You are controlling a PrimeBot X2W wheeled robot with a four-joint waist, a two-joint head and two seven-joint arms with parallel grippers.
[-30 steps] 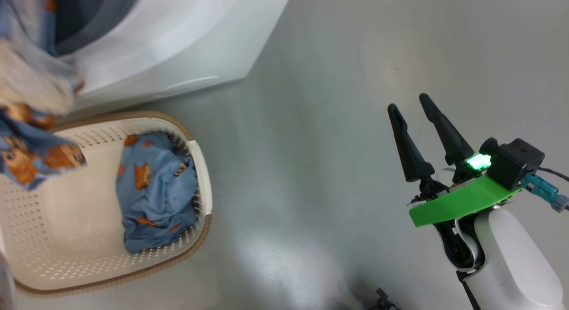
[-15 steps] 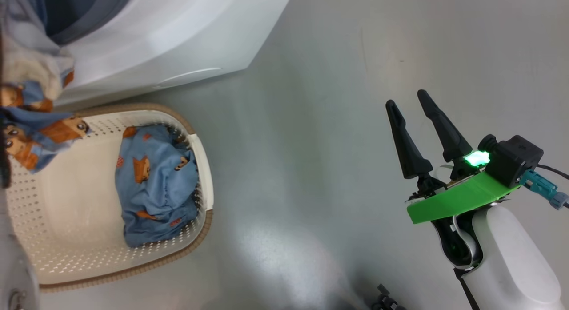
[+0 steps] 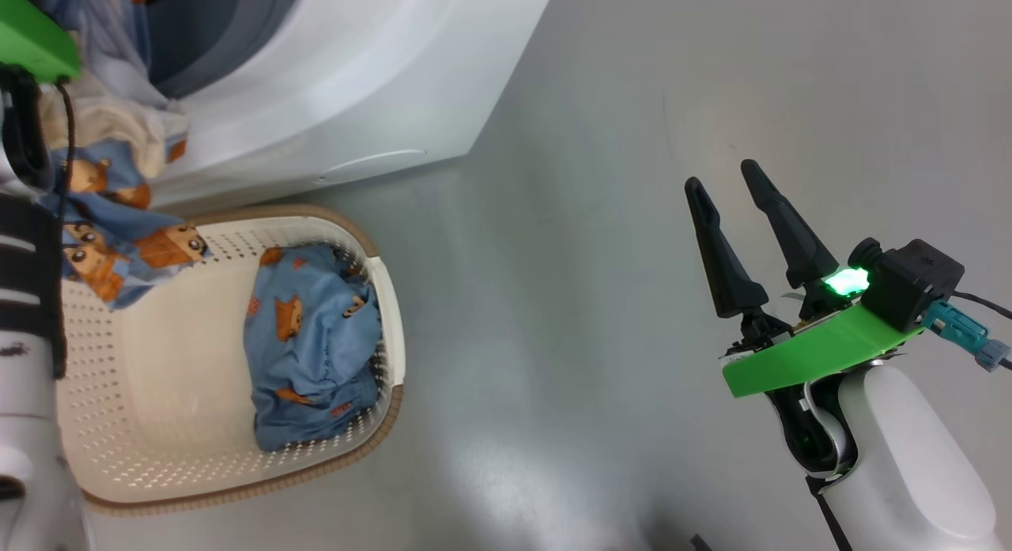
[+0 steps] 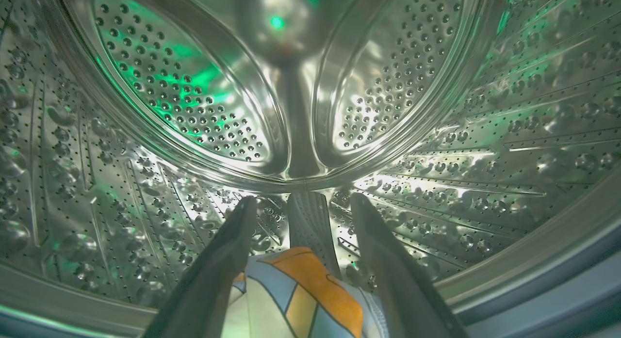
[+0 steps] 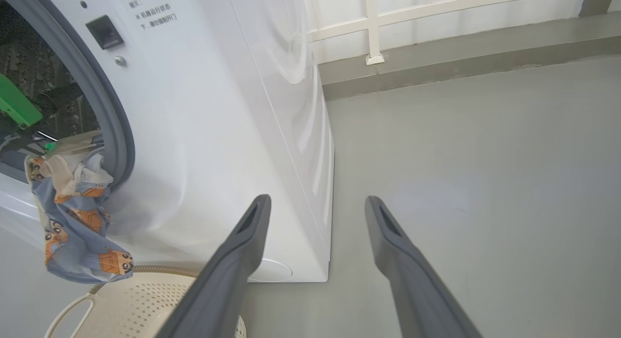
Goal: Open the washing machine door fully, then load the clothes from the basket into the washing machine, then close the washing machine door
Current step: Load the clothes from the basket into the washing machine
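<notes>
My left gripper [image 4: 302,200] is deep inside the washing machine [image 3: 379,84], fingers spread wide and pointing at the back of the steel drum [image 4: 145,100]. A fold of cloth [image 4: 301,294] in blue, cream and orange lies low between the roots of the fingers. The tips aren't pinching it, and I can't tell whether it touches either finger.

From the head, a draped garment [image 3: 118,235] hangs out of the opening over the grey gasket [image 5: 109,115]. Its printed end dangles above the far left corner of the basket [image 3: 393,298]. The basket sits on the floor right at the foot of the machine, and a blue garment [image 3: 312,345] lies bunched against its right wall.

Over on the right, my right gripper [image 3: 723,177] hovers above the bare grey floor [image 3: 569,219], well apart from the basket. Its fingers are spread with nothing between them.
</notes>
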